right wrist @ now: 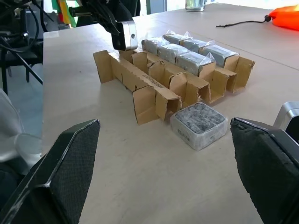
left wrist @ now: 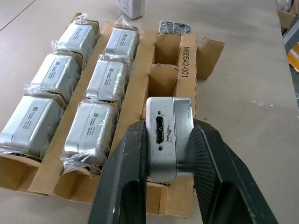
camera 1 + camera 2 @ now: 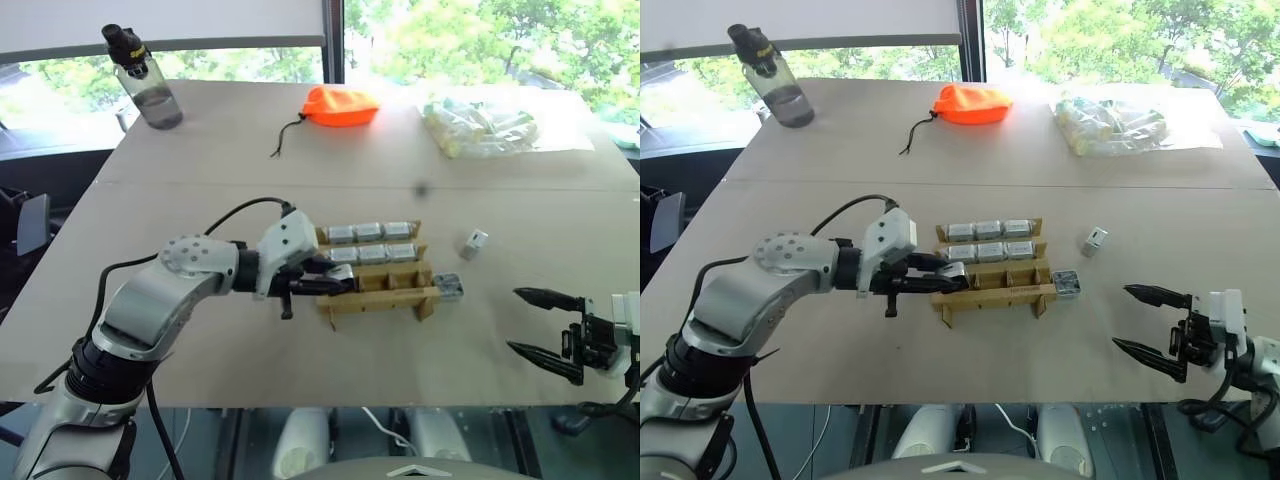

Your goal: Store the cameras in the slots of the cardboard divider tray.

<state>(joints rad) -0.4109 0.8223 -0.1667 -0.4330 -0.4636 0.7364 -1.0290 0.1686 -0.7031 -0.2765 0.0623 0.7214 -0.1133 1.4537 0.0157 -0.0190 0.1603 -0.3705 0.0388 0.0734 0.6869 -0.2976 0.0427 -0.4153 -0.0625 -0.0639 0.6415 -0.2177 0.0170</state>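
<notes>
Left gripper (image 2: 169, 154): clamped on a camera (image 2: 169, 135) over the tray (image 2: 187, 51), nearest row. Right gripper (image 3: 545, 322): jaws spread, empty, at four o'clock from the tray.

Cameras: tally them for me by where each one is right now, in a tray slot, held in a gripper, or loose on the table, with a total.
In slots of the cardboard divider tray, wrapped in clear plastic: 6 cameras
Held in the left gripper over the near row: 1 camera
Loose on the table: 2, one against the tray's end, one farther off
Total: 9
</notes>
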